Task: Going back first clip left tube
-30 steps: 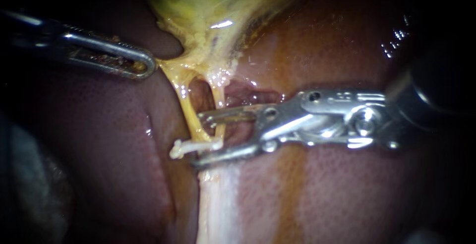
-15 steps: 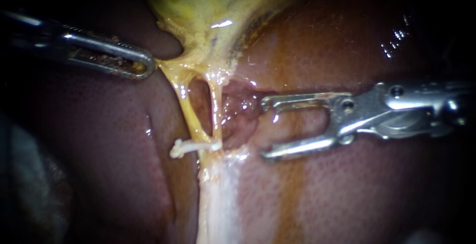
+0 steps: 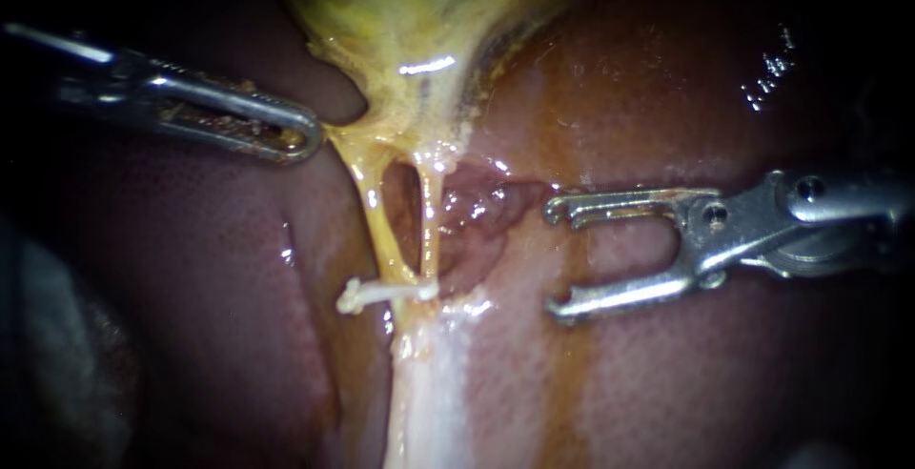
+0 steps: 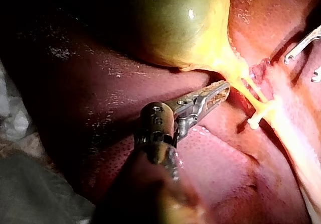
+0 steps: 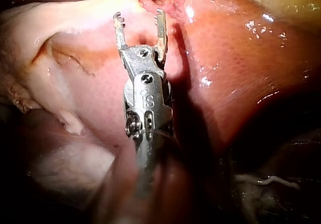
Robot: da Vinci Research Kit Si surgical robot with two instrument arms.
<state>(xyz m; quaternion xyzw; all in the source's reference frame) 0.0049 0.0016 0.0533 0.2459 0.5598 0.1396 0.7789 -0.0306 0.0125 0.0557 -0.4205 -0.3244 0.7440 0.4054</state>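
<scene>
white clip (image 3: 381, 292) sits across the low end of the left tube (image 3: 379, 226), over the liver (image 3: 686, 374). beside it, apart from the left tube, the right instrument (image 3: 556, 259) holds its jaws spread and empty. farther back, the left instrument (image 3: 303, 140) has its jaws pinching the gallbladder (image 3: 410, 11) at its yellow neck.

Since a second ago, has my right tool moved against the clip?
Yes. The right tool has drawn back toward the view's right, away from the clip it reached before. Its jaws are open and hold nothing.
</scene>
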